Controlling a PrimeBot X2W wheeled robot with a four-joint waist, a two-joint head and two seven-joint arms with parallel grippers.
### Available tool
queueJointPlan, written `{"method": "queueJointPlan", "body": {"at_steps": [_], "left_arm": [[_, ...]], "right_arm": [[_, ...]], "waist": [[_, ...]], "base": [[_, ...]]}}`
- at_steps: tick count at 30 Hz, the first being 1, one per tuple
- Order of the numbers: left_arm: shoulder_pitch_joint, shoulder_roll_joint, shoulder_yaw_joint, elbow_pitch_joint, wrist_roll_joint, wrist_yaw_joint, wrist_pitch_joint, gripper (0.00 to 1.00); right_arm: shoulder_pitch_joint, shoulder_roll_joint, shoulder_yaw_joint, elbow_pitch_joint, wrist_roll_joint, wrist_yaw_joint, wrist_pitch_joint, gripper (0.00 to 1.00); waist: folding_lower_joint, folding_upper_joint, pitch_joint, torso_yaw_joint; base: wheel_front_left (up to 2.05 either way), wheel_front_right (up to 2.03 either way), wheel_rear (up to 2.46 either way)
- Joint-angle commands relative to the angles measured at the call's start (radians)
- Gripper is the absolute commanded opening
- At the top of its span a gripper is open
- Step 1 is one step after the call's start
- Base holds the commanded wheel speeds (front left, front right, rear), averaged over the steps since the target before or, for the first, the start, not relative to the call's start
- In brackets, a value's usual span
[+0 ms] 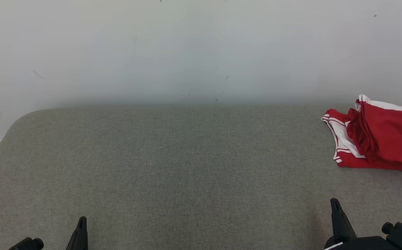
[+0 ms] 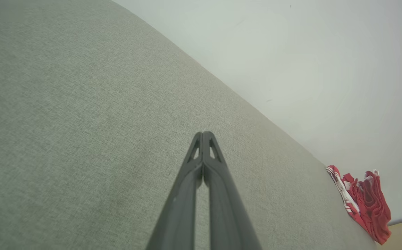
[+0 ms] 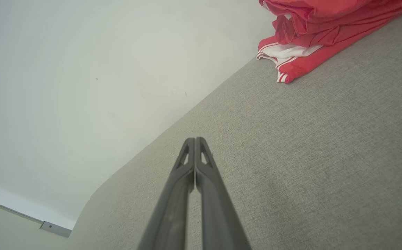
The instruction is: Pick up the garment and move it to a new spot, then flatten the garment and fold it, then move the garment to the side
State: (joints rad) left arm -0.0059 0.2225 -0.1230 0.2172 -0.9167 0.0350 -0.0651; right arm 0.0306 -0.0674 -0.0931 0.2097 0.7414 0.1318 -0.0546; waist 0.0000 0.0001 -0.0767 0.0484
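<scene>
The left hand [image 1: 82,220] and right hand [image 1: 334,204] were clenched empty; the bunched red-and-white garment [image 1: 378,135], ahead-right of the right hand near the counter [image 1: 187,166] edge, risked being pushed off.

The right gripper [image 3: 194,140] has its two dark fingers pressed together, tips meeting, over a grey fabric-covered surface [image 3: 326,156]. Beyond the gripper and to its right, well apart from it, a red garment [image 3: 312,31] with white striped trim lies bunched on that surface, a white wall [image 3: 83,86] behind
</scene>
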Motion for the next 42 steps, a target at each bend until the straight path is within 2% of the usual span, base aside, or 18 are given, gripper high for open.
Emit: {"method": "queueJointPlan", "body": {"at_steps": [1, 42], "left_arm": [[-0.03, -0.003, 0.017, -0.009, -0.031, -0.009, 0.007, 0.0], [-0.074, -0.098, 0.142, 0.011, -0.399, -0.098, 0.104, 0.0]], "right_arm": [[-0.028, 0.001, -0.003, -0.01, 0.04, -0.001, 0.006, 0.0], [-0.093, 0.011, -0.014, 0.014, 0.501, -0.001, 0.097, 0.0]], "waist": [[0.0, -0.0001, 0.002, -0.001], [0.0, -0.0001, 0.037, -0.023]], "base": [[0.0, 0.0, 0.0], [0.0, 0.0, 0.0]]}}
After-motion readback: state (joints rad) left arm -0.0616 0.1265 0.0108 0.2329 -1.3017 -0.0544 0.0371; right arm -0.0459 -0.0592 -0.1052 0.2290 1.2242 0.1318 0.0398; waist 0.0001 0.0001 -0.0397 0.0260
